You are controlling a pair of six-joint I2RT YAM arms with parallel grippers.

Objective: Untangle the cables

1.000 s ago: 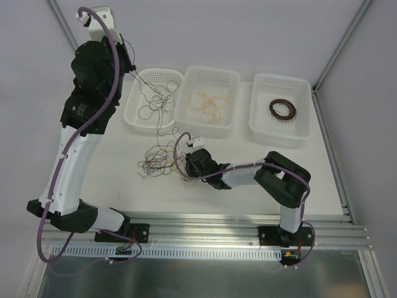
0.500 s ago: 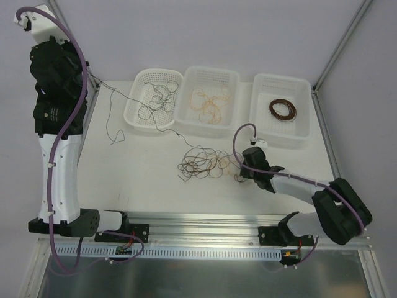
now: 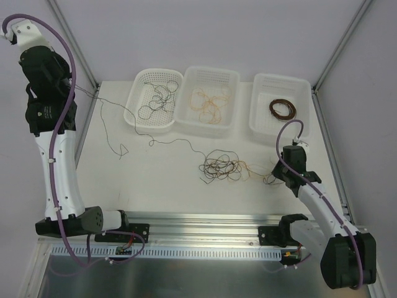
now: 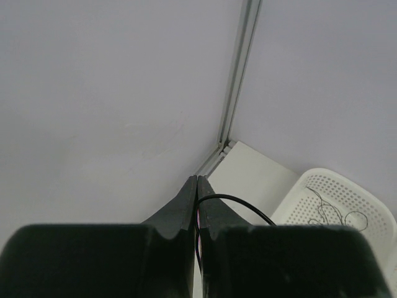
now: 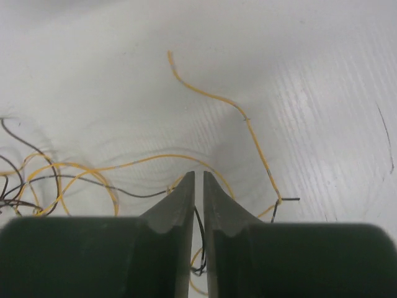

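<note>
left gripper up by the far left corner, clamped on a black strand, right gripper low on the table, pinching the edge of the cables, main tangle bunched mid-table right beside it

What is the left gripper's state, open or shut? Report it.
Shut: the left gripper clamps a black wire, no gap showing.

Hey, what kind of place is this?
Likely a robotics lab test cell: plain white enclosure walls, two robot arms bolted to an aluminium rail, and white sorting baskets beside tangled cables.
</note>
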